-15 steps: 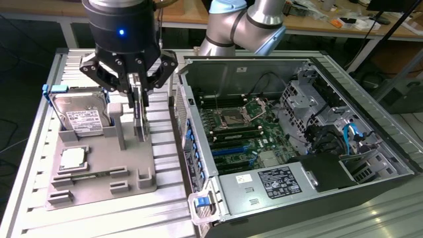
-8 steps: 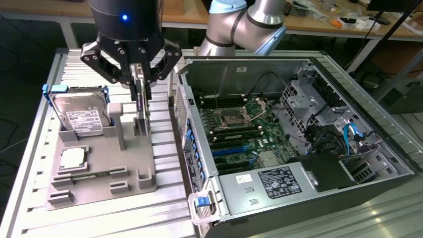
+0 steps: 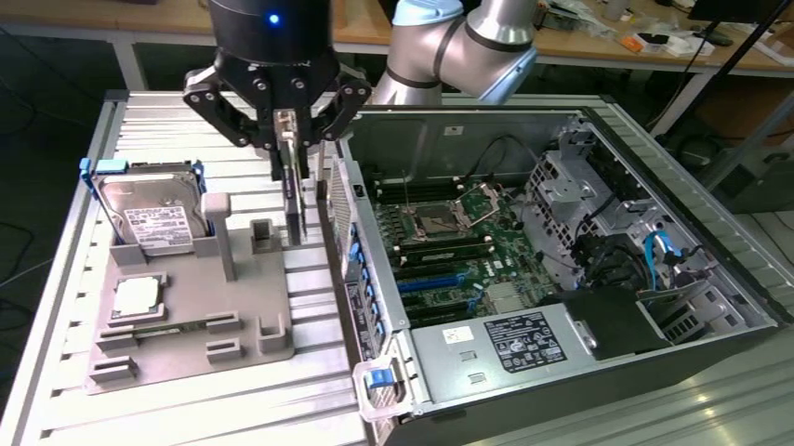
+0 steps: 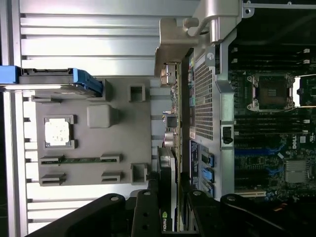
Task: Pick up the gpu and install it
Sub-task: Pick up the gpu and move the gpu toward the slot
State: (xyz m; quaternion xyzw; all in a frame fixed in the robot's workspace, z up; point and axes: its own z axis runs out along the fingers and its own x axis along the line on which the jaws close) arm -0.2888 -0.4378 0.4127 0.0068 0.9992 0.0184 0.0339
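**A:** Which step is this?

**B:** As I read it, the pick-up is done and the install is not. Biggest thing first: the open computer case (image 3: 434, 139) is sheet metal, with a green circuit board (image 3: 459, 242) on its floor.

**A:** And beside it?

**B:** A grey moulded tray (image 3: 186, 311) with blocky holders. A shiny hard drive (image 3: 155, 218) in a blue frame stands in one of them.

**A:** Where's the card?

**B:** The graphics card (image 3: 296, 200) hangs upright on edge over the side of the tray nearest the case. It's a thin dark slab with a silvery edge.

**A:** Held how?

**B:** The gripper (image 3: 289, 139) pinches its top, with black fingers (image 4: 145, 212) pressed against both faces.

**A:** What would seating it take?

**B:** My guess is clearing the case wall, then lining the bottom edge up squarely with a blue slot (image 3: 437, 277).

**A:** Smallest thing?

**B:** A square silver chip (image 3: 134, 295), lying flat on the tray.
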